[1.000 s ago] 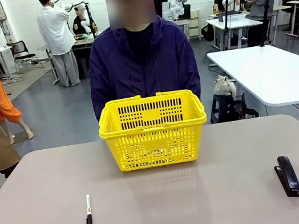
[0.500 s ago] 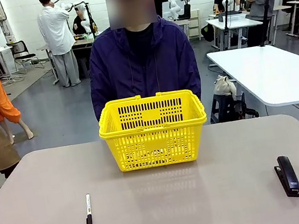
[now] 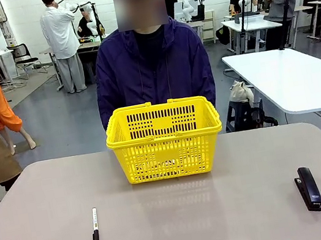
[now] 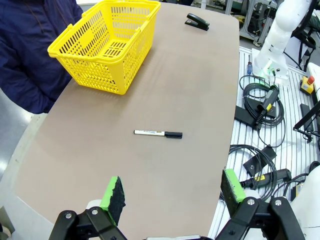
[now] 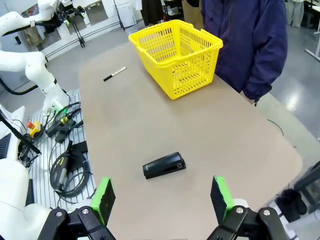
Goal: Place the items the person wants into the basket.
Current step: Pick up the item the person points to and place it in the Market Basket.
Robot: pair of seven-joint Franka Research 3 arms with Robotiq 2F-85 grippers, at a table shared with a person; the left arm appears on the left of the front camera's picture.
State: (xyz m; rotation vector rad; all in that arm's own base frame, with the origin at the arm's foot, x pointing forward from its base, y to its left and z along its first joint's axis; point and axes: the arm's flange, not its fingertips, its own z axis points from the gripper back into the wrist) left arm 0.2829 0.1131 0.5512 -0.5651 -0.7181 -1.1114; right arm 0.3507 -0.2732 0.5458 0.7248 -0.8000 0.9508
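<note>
The yellow basket (image 3: 164, 138) stands at the far middle of the table, right in front of the person (image 3: 151, 65) in the dark zip jacket, whose hands are hidden behind it. The basket is empty. In the left wrist view my left gripper (image 4: 172, 177) hangs open above the table's near left, over bare tabletop. My right gripper (image 5: 161, 182) is open too, high above the near right, with nothing between its green pads.
A black marker with a white band (image 3: 94, 227) (image 4: 157, 133) lies at the near left. A black stapler (image 3: 308, 188) (image 5: 164, 166) lies at the near right, below my right gripper. Cables and boxes (image 4: 260, 115) lie on the slatted base beside the table.
</note>
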